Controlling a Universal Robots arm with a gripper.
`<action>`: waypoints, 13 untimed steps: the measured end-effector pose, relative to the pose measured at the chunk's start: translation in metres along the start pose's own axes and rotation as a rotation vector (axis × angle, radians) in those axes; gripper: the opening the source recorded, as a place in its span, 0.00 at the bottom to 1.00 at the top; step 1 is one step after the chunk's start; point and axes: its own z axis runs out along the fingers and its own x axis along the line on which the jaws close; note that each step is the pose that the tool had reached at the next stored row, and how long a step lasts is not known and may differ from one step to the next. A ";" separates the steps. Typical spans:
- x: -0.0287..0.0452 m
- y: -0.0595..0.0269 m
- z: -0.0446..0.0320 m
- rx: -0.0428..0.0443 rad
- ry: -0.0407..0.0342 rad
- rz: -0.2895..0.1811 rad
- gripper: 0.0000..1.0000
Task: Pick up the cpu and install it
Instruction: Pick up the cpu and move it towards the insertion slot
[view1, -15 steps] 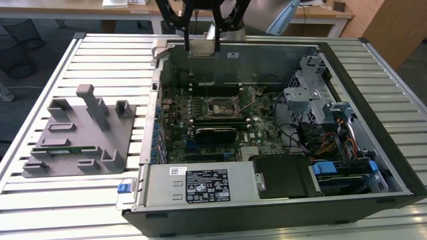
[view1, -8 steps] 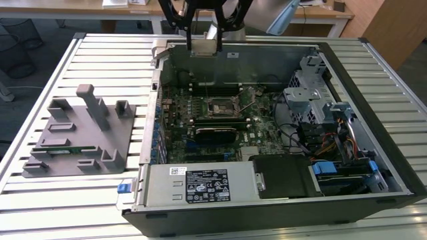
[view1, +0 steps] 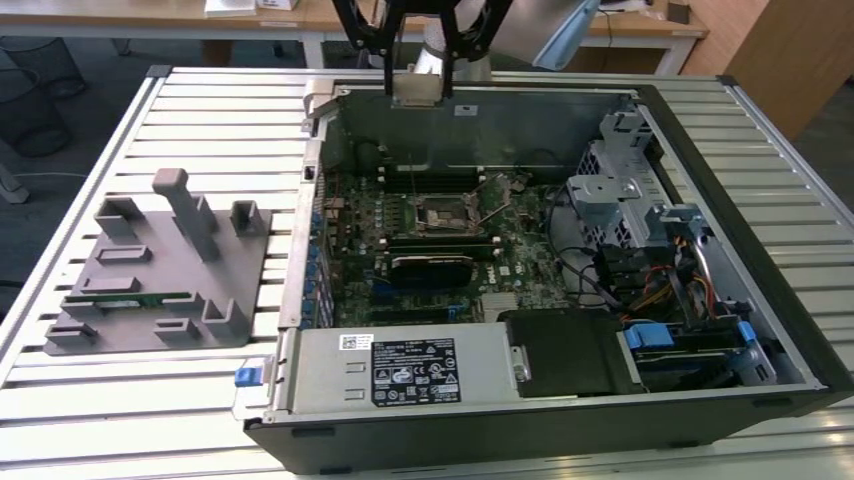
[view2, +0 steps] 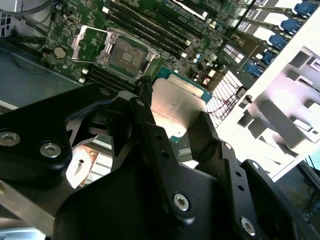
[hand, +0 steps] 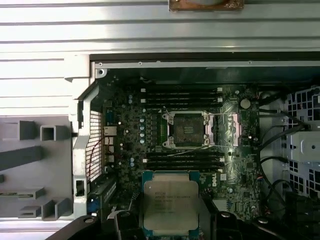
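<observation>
My gripper (view1: 418, 75) hangs above the far wall of the open computer case (view1: 787, 300), shut on the cpu (view1: 418, 91). The cpu is a flat square chip with a silvery top and a pale-green rim. In both wrist views the cpu (view2: 177, 107) (hand: 170, 205) sits clamped by its edges between the black fingers (view2: 145, 112), held well above the motherboard. The black square socket (view1: 441, 213) (hand: 189, 130) (view2: 125, 52) lies in the middle of the board with its metal frame swung open to one side.
A grey holder block (view1: 147, 270) with a green memory stick (view1: 127, 298) sits on the slatted table on the exterior view's left. Inside the case are black memory slots (hand: 182, 95), a power supply (view1: 400, 370), a drive cage (view1: 627, 190) and loose cables.
</observation>
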 end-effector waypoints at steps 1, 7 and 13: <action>-0.0020 0.0015 0.0004 -0.0001 0.0000 0.000 0.53; -0.0137 0.0082 0.0020 0.0001 0.0004 0.000 0.53; -0.0247 0.0141 0.0028 0.0000 0.0004 0.000 0.53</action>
